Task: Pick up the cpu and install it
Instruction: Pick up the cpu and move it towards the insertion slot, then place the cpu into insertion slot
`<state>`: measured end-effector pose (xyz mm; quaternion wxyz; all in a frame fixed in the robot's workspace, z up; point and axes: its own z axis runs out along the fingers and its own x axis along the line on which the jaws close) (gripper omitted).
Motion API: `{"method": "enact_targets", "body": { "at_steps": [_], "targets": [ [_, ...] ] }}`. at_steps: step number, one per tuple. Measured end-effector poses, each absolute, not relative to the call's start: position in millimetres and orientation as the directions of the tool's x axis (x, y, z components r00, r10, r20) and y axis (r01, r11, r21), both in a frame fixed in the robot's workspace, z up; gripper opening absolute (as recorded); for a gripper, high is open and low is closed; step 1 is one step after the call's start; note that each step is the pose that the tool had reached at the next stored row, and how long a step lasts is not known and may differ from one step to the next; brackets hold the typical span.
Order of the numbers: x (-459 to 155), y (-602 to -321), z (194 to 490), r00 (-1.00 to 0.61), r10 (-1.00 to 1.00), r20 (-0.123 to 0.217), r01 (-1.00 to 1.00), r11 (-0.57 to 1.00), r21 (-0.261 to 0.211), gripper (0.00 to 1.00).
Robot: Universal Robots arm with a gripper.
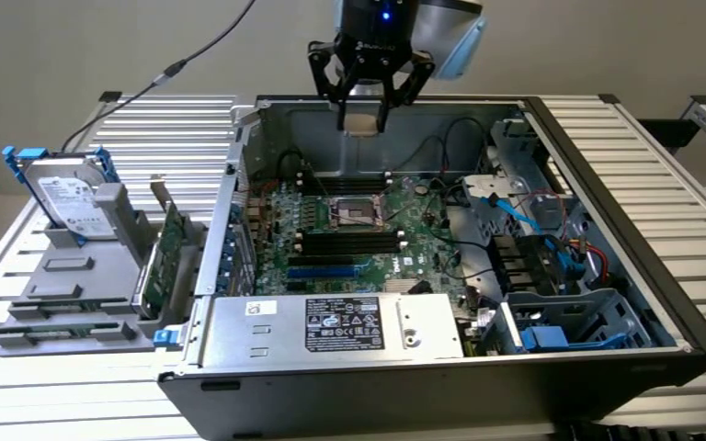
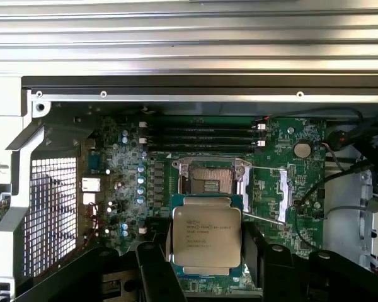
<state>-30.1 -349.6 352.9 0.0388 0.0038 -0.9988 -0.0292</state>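
My gripper (image 1: 360,123) hangs above the back of the open computer case (image 1: 647,276), shut on the cpu (image 1: 358,122), a small flat square chip with a dull silver top. In the wrist view the cpu (image 2: 206,236) sits level between the two black fingers (image 2: 155,272), printed side facing the camera. The motherboard's open cpu socket (image 2: 211,177) lies just beyond the chip, with its metal frame lifted. In the exterior view the socket (image 1: 356,213) is below the gripper, in the middle of the green board, well apart from the chip.
A silver hard drive in a blue frame (image 1: 69,195) and a green circuit card (image 1: 165,255) stand in a grey holder at the exterior view's left. The power supply (image 1: 341,326) fills the front left of the case. Memory slots (image 1: 350,243), cables (image 1: 537,220) and case walls surround the socket.
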Motion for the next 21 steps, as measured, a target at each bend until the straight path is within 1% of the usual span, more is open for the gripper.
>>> {"method": "enact_targets", "body": {
  "at_steps": [6, 21],
  "targets": [
    [-24, -336, 344, -0.997, -0.010, 0.076, -0.005, 0.998, 0.056, 0.55],
    [-24, -335, 343, -0.997, -0.011, 0.075, -0.007, 0.999, 0.052, 0.55]
  ]
}}
